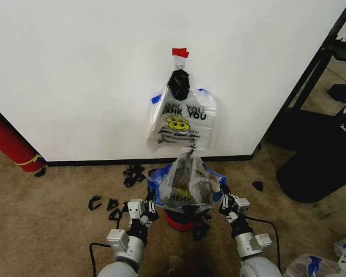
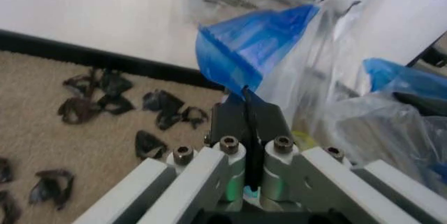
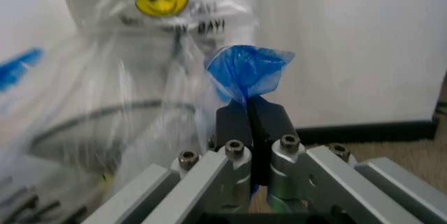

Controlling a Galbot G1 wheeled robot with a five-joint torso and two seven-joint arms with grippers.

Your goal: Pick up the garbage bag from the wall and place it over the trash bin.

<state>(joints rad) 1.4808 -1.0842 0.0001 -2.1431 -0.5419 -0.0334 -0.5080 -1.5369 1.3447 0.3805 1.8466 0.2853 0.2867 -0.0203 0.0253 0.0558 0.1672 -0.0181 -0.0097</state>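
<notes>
The garbage bag (image 1: 184,183), clear plastic with blue strips at its edges, is stretched between my two grippers low in front of the wall (image 1: 75,69). It hangs over the trash bin (image 1: 180,221), whose red base shows under it. My left gripper (image 1: 150,199) is shut on one blue edge (image 2: 252,46), pinched between its black pads (image 2: 231,122). The right gripper (image 1: 224,196) is shut on the other blue edge (image 3: 248,69). The bag's upper tip reaches up to the hanging bags. The bin's inside is hidden by the plastic.
A bunch of like bags (image 1: 181,118) hangs from a black knot (image 1: 179,83) under red tape (image 1: 180,52). Black scraps (image 1: 132,173) litter the carpet at left. A long red cylinder (image 1: 8,141) leans far left. A big black object (image 1: 323,156) and more bags (image 1: 323,262) are at right.
</notes>
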